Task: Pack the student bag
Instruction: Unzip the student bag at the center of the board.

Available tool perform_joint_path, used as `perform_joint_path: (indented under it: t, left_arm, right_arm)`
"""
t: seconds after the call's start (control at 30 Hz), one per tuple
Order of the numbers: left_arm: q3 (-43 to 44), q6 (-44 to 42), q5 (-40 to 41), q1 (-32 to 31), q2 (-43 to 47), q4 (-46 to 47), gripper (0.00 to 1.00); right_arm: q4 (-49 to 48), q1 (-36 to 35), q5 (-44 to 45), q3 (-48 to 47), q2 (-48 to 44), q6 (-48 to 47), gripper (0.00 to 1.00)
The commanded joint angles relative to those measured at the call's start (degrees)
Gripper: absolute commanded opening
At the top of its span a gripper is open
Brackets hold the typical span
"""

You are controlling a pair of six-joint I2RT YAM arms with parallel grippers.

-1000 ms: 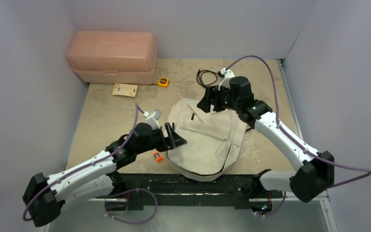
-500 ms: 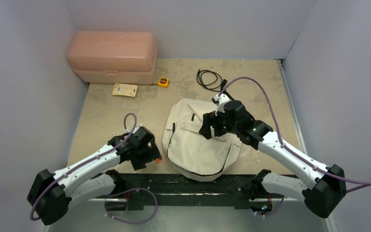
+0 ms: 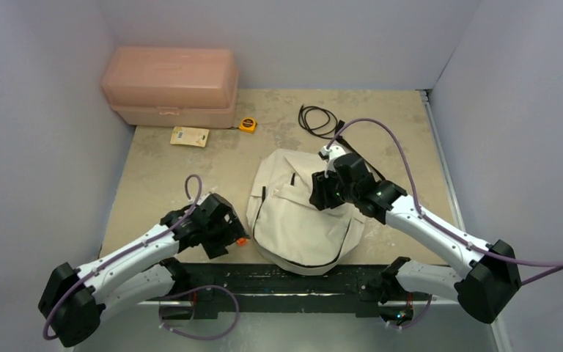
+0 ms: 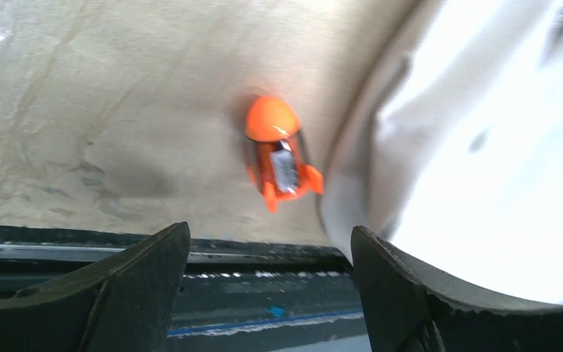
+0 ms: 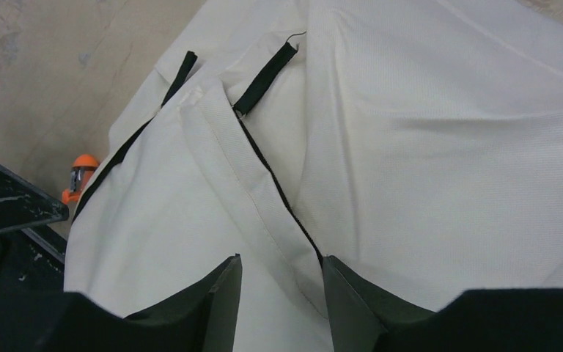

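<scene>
High rear camera looking down, wrist cameras close, both sharing orange item (image 4: 278,158) beside bag (image 5: 410,147)

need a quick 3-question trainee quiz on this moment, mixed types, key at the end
1. True or false: the pink box sits on top of the backpack.
2. What lies on the table below the open left hand? A) a pen B) a small orange gadget C) a key
3. Which hand is over the backpack?
Key: 1 false, it stands apart at the far left corner. 2 B. 3 the right hand.
</scene>
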State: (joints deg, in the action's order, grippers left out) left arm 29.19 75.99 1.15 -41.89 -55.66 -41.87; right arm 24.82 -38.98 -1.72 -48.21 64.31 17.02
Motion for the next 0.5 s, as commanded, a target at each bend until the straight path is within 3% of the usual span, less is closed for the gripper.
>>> perform_joint_path:
  t: [0.0,0.07,0.17,0.3,0.47]
  left_arm:
    - [0.57,-0.29,-0.84,0.21,10.02,0.97,0.81]
    - [1.67,-1.4,-0.88,0.21,14.07,2.38,0.81]
    - [3.71,-4.87,-6.18,0.18,15.86,13.0,0.81]
    - [13.11,-9.58,-12.76,0.14,4.18,23.4,0.81]
    - [24.1,-11.0,-18.91,-1.44,-12.91,33.19,0.73]
  right_arm:
    - [-3.03,-2.14,-5.64,2.99,-1.73,4.28,0.46]
    - [-5.99,-2.72,-7.69,6.99,-4.0,7.52,0.44]
    - [-12.24,-2.68,-7.97,12.06,-4.35,11.11,0.41]
    - [-19.29,-2.66,-8.16,16.3,-1.15,13.52,0.37]
    - [-18.21,-2.68,-2.83,16.05,-0.67,13.73,0.37]
